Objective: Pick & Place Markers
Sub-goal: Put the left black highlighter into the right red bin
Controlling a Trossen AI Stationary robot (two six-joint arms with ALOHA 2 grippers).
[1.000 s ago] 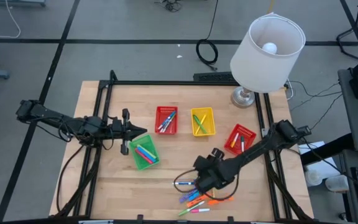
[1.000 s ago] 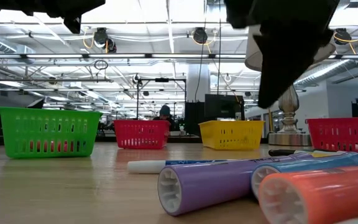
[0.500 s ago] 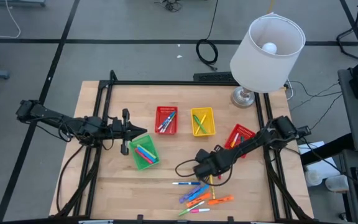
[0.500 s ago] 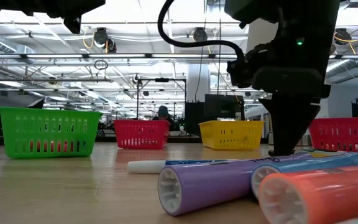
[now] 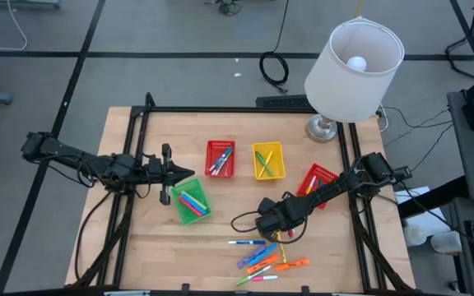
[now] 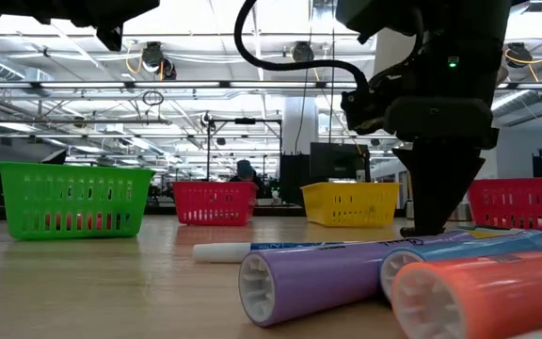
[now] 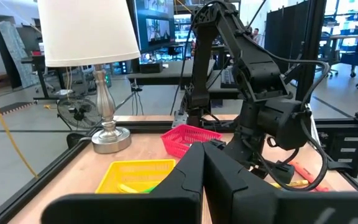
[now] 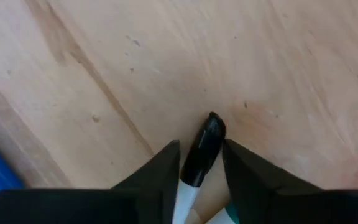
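Right tool (image 8: 199, 163) narrowed around black-capped marker (image 8: 206, 148); marker body partly visible.

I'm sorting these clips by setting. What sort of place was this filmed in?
Probably a big open robotics lab or workshop. The low view shows a high ceiling with exposed metal trusses and hanging lights; the left wrist view shows more workbenches with monitor screens behind the white-shaded table lamp. The wooden table stands on bare grey floor.

Two matte black jointed arms, slim tubular links, blocky wrist housings, black looping cable above the right gripper (image 6: 431, 221), small green indicator light, tapered dark fingers (image 8: 160, 171)
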